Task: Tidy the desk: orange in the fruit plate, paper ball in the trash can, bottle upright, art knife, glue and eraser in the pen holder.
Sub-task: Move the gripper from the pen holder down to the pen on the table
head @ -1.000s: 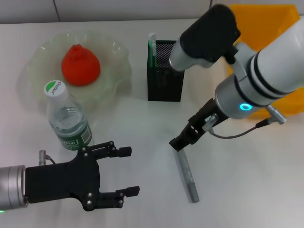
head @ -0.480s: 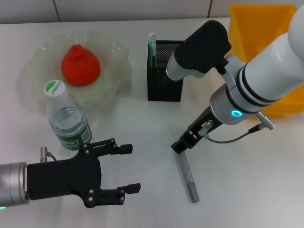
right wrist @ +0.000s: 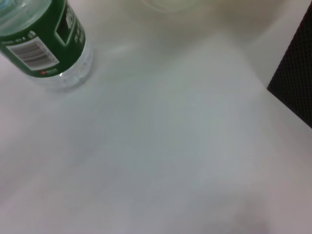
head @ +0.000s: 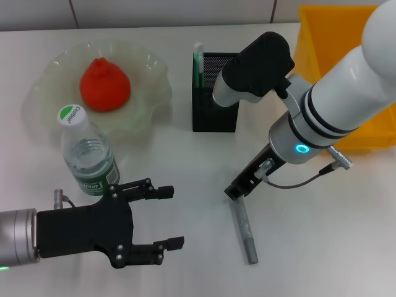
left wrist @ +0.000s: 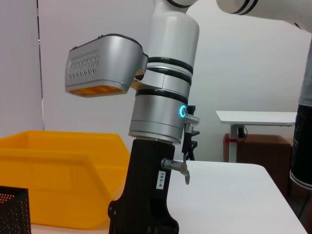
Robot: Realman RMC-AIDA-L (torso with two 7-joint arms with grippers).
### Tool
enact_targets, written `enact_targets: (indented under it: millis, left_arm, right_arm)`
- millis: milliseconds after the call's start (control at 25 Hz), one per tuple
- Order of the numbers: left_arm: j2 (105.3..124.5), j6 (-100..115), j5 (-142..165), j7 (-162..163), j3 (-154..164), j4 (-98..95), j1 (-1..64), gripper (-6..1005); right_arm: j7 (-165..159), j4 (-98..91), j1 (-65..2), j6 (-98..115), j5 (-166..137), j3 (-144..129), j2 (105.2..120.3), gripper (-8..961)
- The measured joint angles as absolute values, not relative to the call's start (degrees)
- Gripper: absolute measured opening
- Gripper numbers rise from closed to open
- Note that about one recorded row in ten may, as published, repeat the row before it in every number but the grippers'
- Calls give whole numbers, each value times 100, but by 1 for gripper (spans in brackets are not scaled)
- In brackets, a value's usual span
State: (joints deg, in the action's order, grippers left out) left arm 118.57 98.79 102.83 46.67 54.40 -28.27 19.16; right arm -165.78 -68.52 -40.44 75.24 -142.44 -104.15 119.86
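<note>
A grey art knife (head: 245,230) lies flat on the white table. My right gripper (head: 237,188) hangs right over the knife's far end. The black mesh pen holder (head: 214,102) stands behind it, with a green-and-white stick (head: 198,62) in it. The orange (head: 104,84) sits in the glass fruit plate (head: 151,93). The bottle (head: 88,156) stands upright with its cap on, and also shows in the right wrist view (right wrist: 44,41). My left gripper (head: 176,218) is open and empty, low beside the bottle. No paper ball or eraser shows.
A yellow bin (head: 346,37) stands at the back right, behind my right arm; it also shows in the left wrist view (left wrist: 58,175). The pen holder's edge (right wrist: 295,83) shows in the right wrist view.
My right gripper has shifted slightly left and down towards the knife's far end. My left gripper has barely moved.
</note>
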Motion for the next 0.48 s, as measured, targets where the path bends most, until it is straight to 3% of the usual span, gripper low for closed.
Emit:
enact_targets:
  millis: [80, 480]
  left_arm:
    - [11857, 9879, 10283, 4667, 5440, -2827, 1916, 788]
    - [11857, 9849, 10283, 4667, 5440, -2821, 1952, 788]
  right_arm:
    - [-16576, -6776, -4063, 7478, -14172, -10431, 11987, 455]
    - [-16565, -6584, -4127, 7385, -14019, -10474, 11989, 448]
